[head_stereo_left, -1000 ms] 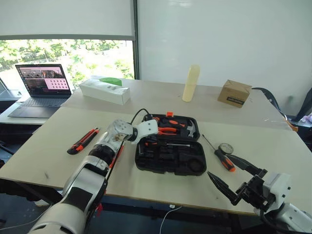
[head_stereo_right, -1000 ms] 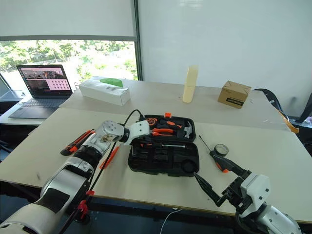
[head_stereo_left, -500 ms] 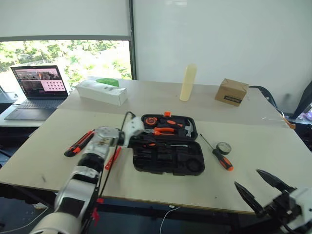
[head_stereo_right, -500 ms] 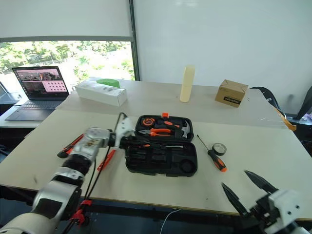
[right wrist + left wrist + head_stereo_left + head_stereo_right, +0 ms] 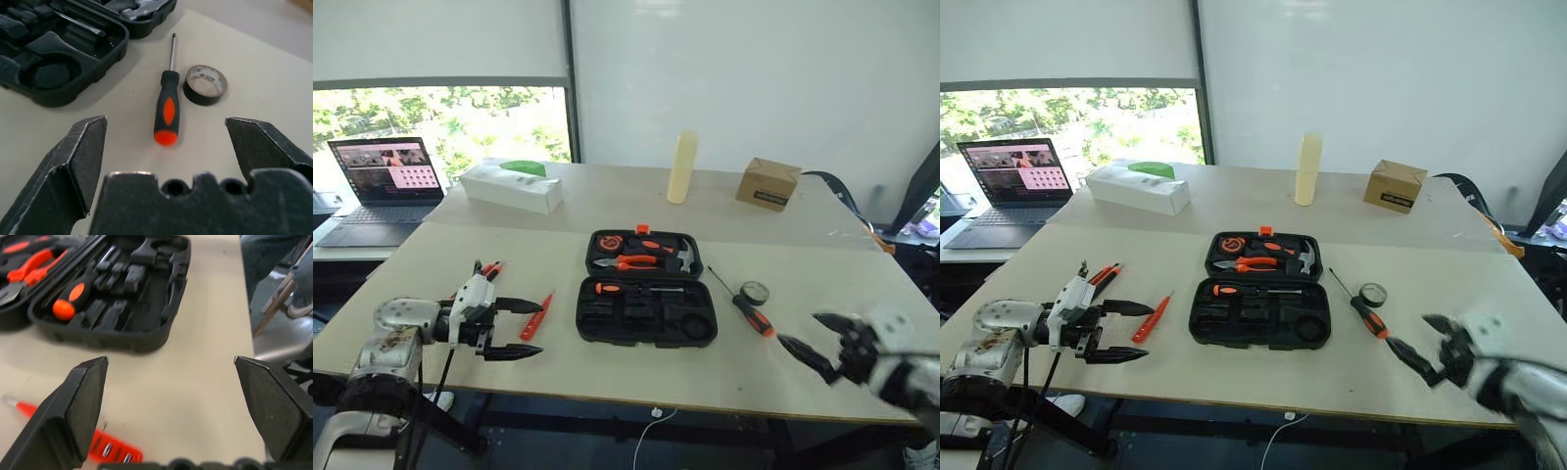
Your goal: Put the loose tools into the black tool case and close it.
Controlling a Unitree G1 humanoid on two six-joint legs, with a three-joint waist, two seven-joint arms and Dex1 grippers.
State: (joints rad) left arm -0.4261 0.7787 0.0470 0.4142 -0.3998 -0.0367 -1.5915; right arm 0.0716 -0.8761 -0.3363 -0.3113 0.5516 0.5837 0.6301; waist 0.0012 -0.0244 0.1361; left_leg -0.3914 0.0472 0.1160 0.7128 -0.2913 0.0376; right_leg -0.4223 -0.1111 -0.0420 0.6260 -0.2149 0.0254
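Centrally on the table [image 5: 431, 264] lies the black tool case [image 5: 646, 299], open flat, with orange pliers [image 5: 628, 262] and a hammer [image 5: 688, 257] in its far half and one screwdriver in the case [image 5: 631, 288] along the top of its near half. From the case, the left gripper [image 5: 521, 327] sits out at about 8 o'clock, near the table's front edge, its two black fingers spread wide with nothing between them, tips pointing toward the case. A slim orange tool [image 5: 536, 315] lies on the table between that gripper and the case, just beyond the upper fingertip at roughly 1 o'clock from it. The utility knife [image 5: 487, 269] lies behind the gripper, at about 11 o'clock from it.

On the other side, the right gripper [image 5: 1422, 343] hangs at about 4 o'clock from the case, fingers likewise well apart and empty. A loose screwdriver [image 5: 167, 105] lies on the table at around 10 o'clock from it, handle toward the gripper, with the tape roll [image 5: 206, 84] just beside the handle, on the side away from the case.
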